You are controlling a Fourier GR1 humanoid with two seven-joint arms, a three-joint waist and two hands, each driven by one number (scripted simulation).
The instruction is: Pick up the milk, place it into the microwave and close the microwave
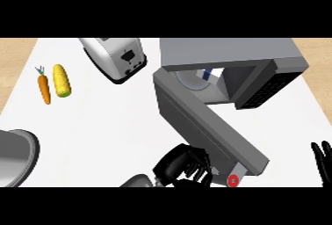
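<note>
Milk (207, 74) stands inside the open microwave (227, 50) on the turntable (188, 81), long axis apparently upright (top hidden under the roof). The door (207, 123) hangs out toward the robot. The left hand (183, 165), fingers curled round nothing, lies against the door's free end. The right hand (322, 158) rests at the right edge, fingers straight.

White counter top (97, 132), light wooden floor (13, 57) showing past its left and right edges

Milk (207, 74) stands in the microwave (227, 50), toaster (117, 57) left of it, corn (62, 81) farther left.
</note>
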